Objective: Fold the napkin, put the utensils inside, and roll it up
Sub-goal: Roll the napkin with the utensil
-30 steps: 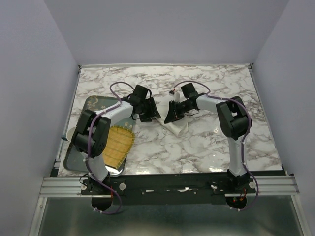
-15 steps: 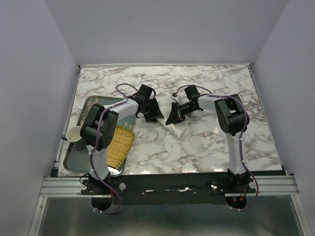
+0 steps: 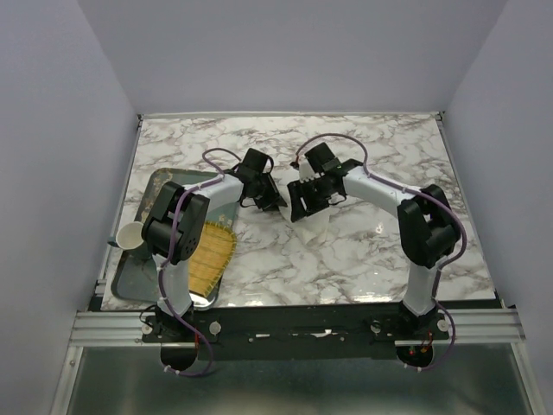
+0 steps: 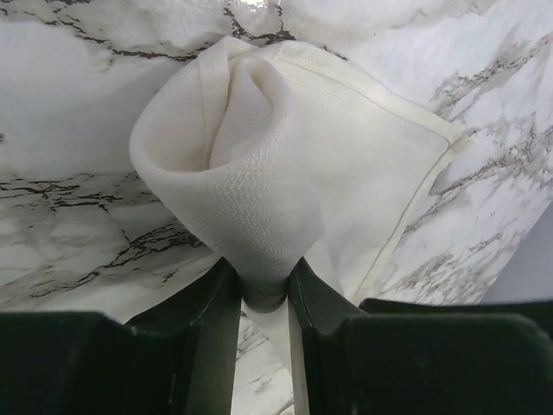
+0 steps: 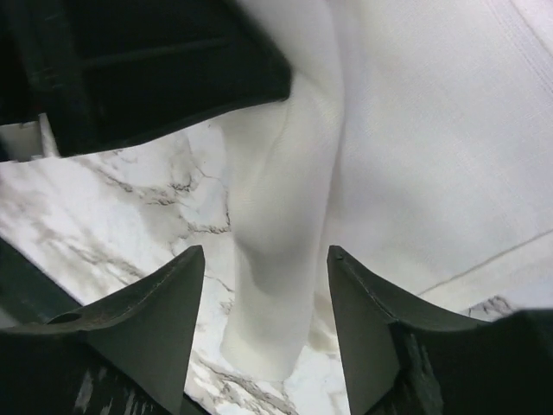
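On the marble counter, the left gripper pinches a bunched fold of the napkin in closed jaws; the right gripper straddles another fold, jaws wide apart.

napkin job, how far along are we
Nothing looks finished. In hand: the left gripper is shut on a bunched fold of the soft cream-white cloth napkin, and the right gripper is open astride another ridge of it. Left to do: a flat fold, adding utensils (none in view), rolling.
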### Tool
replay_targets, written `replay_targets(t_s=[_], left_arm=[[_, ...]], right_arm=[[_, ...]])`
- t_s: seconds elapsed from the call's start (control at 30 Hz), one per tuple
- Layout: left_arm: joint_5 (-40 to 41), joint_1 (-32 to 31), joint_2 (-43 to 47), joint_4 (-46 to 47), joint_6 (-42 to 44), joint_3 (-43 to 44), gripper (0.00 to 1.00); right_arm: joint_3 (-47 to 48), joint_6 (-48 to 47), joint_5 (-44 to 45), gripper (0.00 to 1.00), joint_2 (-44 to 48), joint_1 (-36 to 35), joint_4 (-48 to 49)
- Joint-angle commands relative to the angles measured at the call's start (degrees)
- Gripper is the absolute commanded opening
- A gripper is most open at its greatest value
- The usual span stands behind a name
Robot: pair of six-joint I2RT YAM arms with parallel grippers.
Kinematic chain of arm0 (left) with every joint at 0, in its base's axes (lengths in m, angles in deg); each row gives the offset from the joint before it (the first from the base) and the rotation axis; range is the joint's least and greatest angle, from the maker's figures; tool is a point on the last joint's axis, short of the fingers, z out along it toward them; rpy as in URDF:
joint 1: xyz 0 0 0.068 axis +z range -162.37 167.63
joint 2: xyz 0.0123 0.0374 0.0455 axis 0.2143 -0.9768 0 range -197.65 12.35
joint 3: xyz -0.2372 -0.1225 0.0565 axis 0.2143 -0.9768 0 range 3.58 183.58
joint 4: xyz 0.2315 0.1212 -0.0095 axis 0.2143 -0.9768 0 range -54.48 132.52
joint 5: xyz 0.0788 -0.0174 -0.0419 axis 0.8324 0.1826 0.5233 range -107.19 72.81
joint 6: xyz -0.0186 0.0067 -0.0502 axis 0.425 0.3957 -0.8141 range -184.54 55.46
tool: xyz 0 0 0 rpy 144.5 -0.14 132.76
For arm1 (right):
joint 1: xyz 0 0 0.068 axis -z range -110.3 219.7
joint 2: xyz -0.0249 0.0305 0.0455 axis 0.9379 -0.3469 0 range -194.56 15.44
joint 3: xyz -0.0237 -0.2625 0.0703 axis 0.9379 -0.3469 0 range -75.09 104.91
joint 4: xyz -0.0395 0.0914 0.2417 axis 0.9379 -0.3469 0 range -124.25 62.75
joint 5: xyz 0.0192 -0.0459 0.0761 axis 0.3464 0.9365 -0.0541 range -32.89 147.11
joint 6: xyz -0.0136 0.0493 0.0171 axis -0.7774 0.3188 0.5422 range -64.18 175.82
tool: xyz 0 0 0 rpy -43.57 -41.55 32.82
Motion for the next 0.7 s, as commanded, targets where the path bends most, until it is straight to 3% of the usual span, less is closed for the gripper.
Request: replay_targets(t_s=[0.0, 0.27, 0.67], left_arm=[[2.43, -0.39, 0.23, -2.09, 0.75, -0.98, 0.31], [1.99, -0.66, 0.32, -2.44, 0.05, -0.71, 0.31], [1.2, -0.75, 0.94, -1.82, -1.36, -1.5, 0.31]], right_arm=[[1.51, 1.36, 22.47, 0.68, 2.65, -7.24, -4.32], [4.49, 3.31, 34.69, 0.7, -1.2, -13.48, -4.31], [5.29, 5.85, 37.42, 0.62, -5.96, -16.04, -3.0]])
